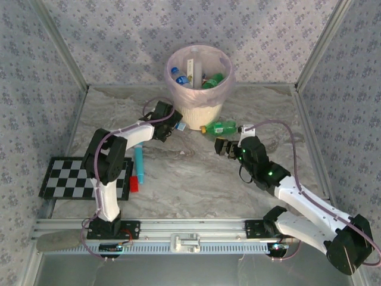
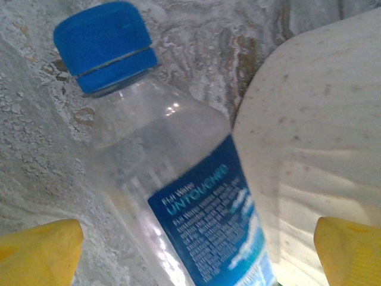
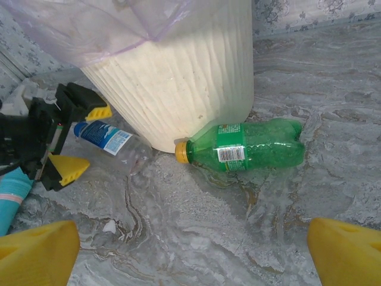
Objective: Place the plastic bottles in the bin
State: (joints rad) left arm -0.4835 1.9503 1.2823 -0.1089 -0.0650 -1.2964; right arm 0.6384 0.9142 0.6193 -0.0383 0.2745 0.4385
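My left gripper (image 1: 178, 126) stood wide open at the foot of the round cream ribbed bin with the translucent pink bag liner (image 1: 202, 112). From my left wrist, a clear plastic bottle with a blue label and a blue cap (image 2: 178, 196) lay on its side on the grey marbled table (image 2: 36, 149), its body running in between my yellow fingertips (image 2: 41, 253). Its cap pointed away from me and the bin's wall (image 2: 309, 137) was just beside it. I could not tell whether either fingertip touched the bottle, and nothing was clamped.

My right gripper (image 1: 225, 146) was also spread wide and held nothing, its yellow fingertips (image 3: 345, 253) well apart over bare table. Ahead of it lay a green plastic bottle with a yellow cap and a green label (image 3: 250, 146), on its side, its cap against the base of the bin (image 3: 178, 77). The same view caught my left gripper (image 3: 83, 140) astride the clear bottle (image 3: 110, 138).

From above, the bin already held a blue-capped clear bottle (image 1: 178, 76) and a green bottle (image 1: 212, 80). A teal stick-like tool and a separate red block lay beside my left arm, near a black-and-white checkerboard (image 1: 71, 176)
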